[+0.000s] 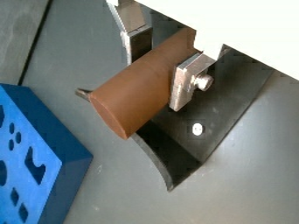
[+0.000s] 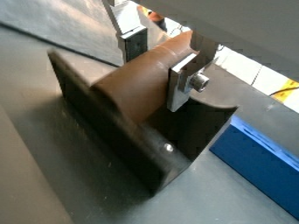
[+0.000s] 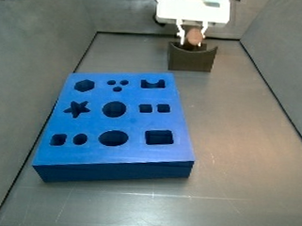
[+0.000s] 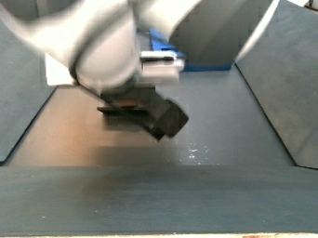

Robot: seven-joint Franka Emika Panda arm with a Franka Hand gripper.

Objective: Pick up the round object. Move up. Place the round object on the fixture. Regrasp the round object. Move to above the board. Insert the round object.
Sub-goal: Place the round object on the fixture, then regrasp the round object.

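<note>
Noted round object [image 1: 131,94] as smooth orange-brown cylinder, clamped between gripper [image 1: 162,59] fingers [image 1: 186,79], long axis horizontal across jaws, held at fixture [image 2: 128,131] notch.

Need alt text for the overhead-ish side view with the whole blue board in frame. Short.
At the far end of the dark table, the gripper hangs over the fixture, with the orange-brown round object between its fingers at the fixture's top. The blue board with shaped cut-outs lies nearer the camera, apart from the fixture, its holes all empty.
</note>
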